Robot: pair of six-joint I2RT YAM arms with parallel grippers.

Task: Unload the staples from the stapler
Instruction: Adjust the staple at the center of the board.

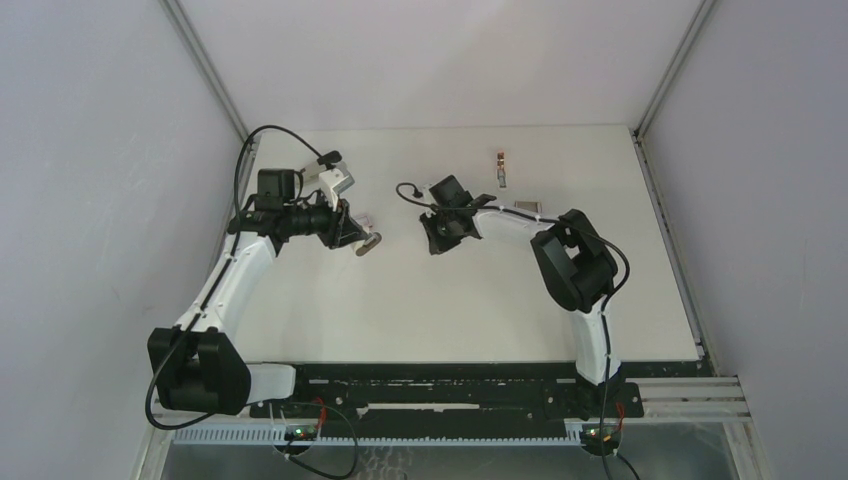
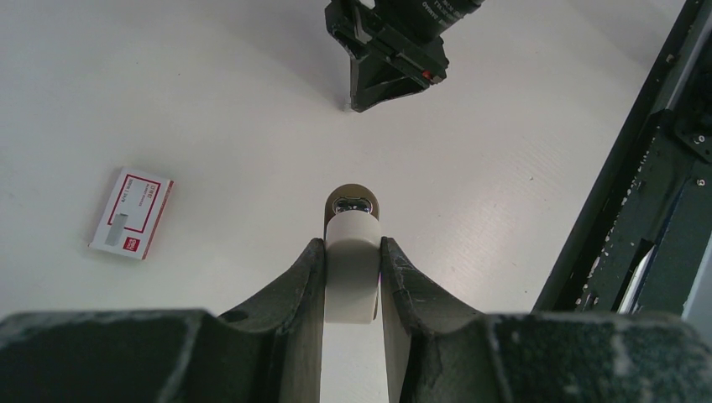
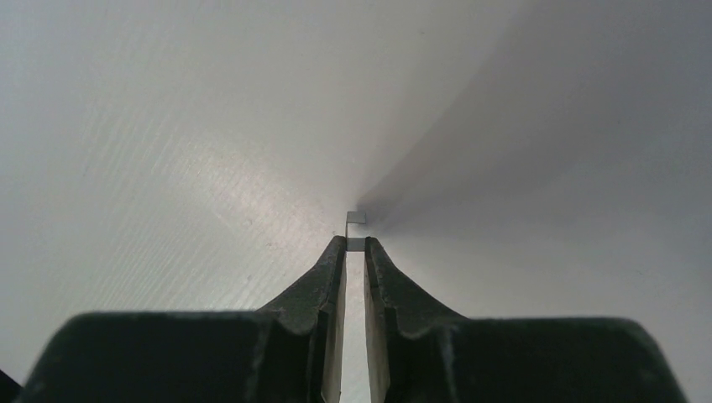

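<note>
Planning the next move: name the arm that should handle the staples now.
Right. The right gripper pinches the staples at its tips, low over the table. The left gripper is shut on the stapler, so it is busy holding that.

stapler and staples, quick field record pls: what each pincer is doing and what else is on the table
left pincer: shut on the stapler
stapler: white body, seen end-on, front end toward the right arm
right pincer: tips closed on a short strip of staples
staples: out of the stapler, at the right fingertips, low over the table
box: red-and-white, flat on the table, clear of both arms
unknown: whether staples remain inside the stapler
</note>
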